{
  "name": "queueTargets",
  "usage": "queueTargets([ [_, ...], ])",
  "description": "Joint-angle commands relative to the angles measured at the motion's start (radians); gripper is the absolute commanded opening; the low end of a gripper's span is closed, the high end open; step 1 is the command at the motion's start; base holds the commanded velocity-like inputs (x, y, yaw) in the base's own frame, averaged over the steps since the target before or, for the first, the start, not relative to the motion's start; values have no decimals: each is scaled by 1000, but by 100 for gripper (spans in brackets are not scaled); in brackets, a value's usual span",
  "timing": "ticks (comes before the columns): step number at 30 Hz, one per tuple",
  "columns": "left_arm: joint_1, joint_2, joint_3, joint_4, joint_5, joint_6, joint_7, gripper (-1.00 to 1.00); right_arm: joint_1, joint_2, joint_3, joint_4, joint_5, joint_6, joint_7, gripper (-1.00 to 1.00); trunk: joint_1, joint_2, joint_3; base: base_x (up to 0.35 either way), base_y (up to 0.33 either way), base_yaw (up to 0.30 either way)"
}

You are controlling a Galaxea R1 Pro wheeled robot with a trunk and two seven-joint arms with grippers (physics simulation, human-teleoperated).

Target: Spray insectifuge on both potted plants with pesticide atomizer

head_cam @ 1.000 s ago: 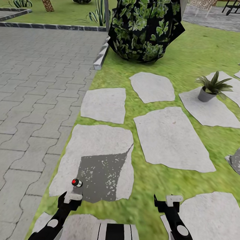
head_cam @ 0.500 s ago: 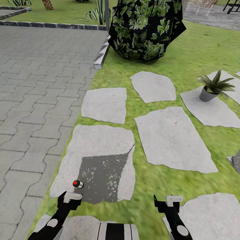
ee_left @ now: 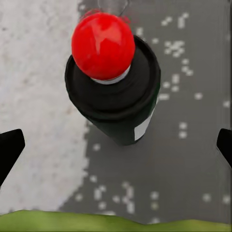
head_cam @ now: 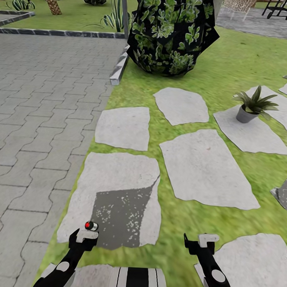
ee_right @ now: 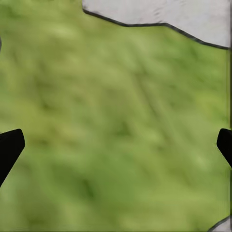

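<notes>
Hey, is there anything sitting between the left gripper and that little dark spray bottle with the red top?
Nothing visible does. The small dark bottle with a red top stands upright on the grey stepping stone, just ahead of the open left gripper, with bare stone between them.

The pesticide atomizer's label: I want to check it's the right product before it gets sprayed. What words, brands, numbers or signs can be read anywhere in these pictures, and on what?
None can be read.
Pesticide atomizer: a sliver of its white label shows in the left wrist view, seen edge-on from above, with no print visible on it.
In the head view the atomizer is too small to show any lettering.
Stepping stones, plant pot and left gripper: no visible writing.
</notes>
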Motion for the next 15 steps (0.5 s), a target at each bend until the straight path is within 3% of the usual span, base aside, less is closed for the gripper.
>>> queueTargets([
  [1, 0, -1, 6, 1, -11, -4, 2, 100, -1, 0, -1, 1, 10, -2, -3, 100, 0, 0, 1, 29, 0, -59],
  [15, 0, 1, 7, 2, -11, -4, 3, 100, -1, 0, -1, 1, 10, -2, -3, 100, 0, 0, 3, 23, 0, -10],
])
